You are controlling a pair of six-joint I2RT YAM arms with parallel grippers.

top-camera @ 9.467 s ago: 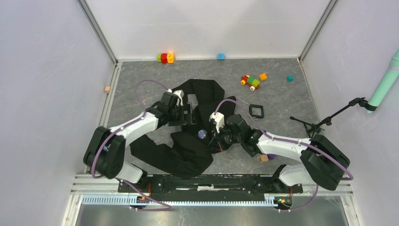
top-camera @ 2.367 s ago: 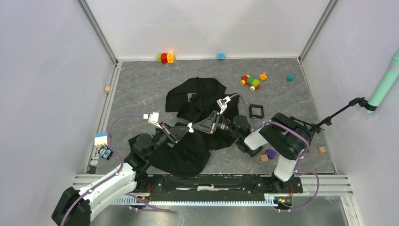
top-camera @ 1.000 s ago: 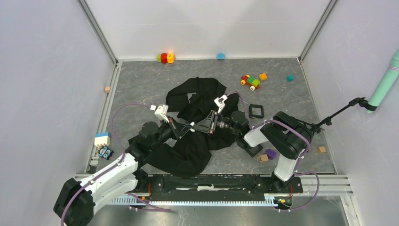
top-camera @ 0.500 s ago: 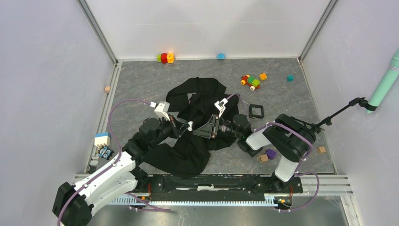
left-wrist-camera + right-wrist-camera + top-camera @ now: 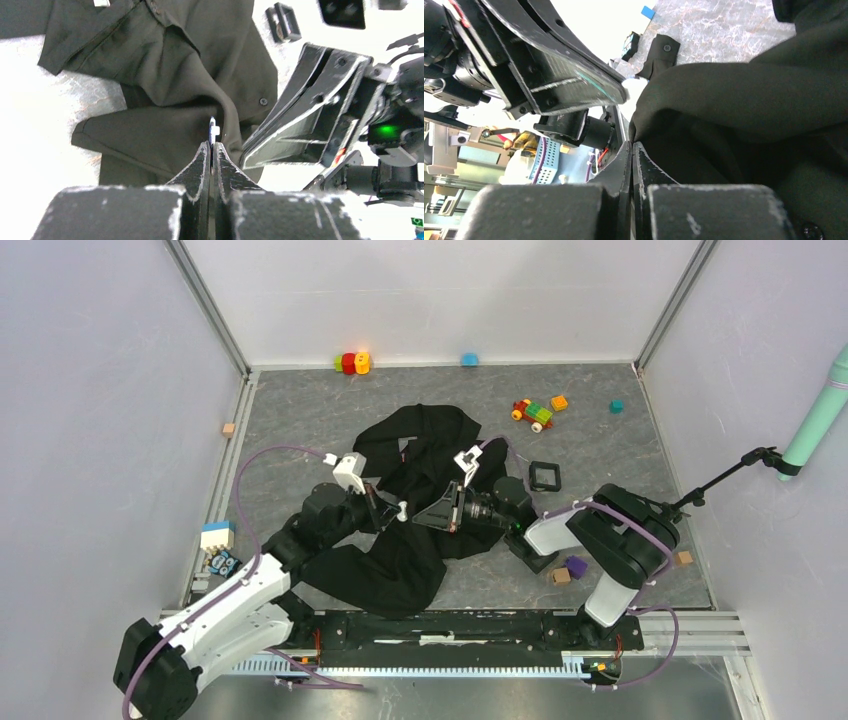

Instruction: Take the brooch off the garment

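two closed pairs: the left fingers (image 5: 200,167) pinch the brooch (image 5: 213,131) mid-frame, the right fingers (image 5: 621,162) close at the garment (image 5: 734,100) fold, hold unclear. pulling-off step, i think; next draw them apart.

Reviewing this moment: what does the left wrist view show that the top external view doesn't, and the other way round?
Only the left wrist view: close enough to see the left gripper shut on the brooch, held edge-on at its tips, and a small button on the garment beyond it. Only the top external view: the toy bricks and the purple block. Both: the garment, the right gripper closed at a cloth fold beside the brooch, and the black square frame.
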